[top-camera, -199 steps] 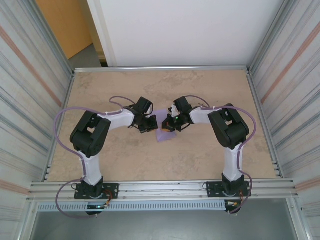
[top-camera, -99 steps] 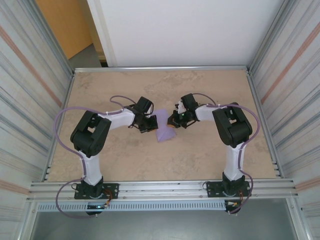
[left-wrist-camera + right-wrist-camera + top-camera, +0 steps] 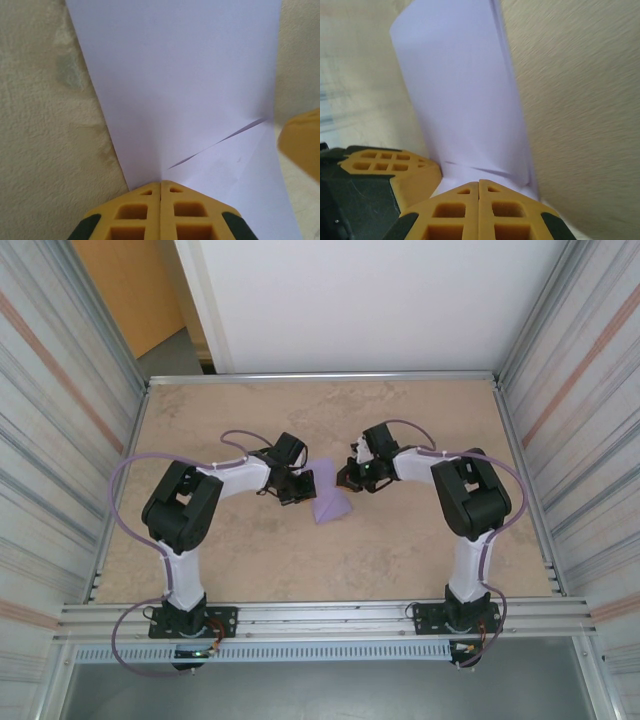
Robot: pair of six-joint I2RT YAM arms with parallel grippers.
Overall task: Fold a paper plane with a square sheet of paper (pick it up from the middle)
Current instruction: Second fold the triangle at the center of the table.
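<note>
Starting at the near edge of the beige mottled table (image 3: 400, 560): both arm bases sit on the aluminium rail (image 3: 320, 615) and the arms reach in toward the middle. The left gripper (image 3: 160, 186) has its yellow jaws clenched tight, tips right at the left side of the thin lavender sheet of paper (image 3: 331, 504). The sheet lies mid-table, partly folded, with a diagonal crease (image 3: 215, 142) across it. The right gripper (image 3: 479, 185) is clenched too, tips over the sheet's opposite side, just beside the left one. Neither wrist view shows whether a layer is actually pinched between the jaws or they're just pressing down on it.

What could go sideways, imo: the grippers are really close together, so any sweep along the fold could knock the fingers into each other. And if one tip drags while the other isn't pinning hard, the sheet slides or buckles and the crease goes crooked. Thin paper could tear too.

Room-wise it's fine. The sheet is well apart from all four table edges, with lots of bare table toward the far edge and far corners. Only the ribbed metal side walls (image 3: 60, 440) hem the elbows in.
</note>
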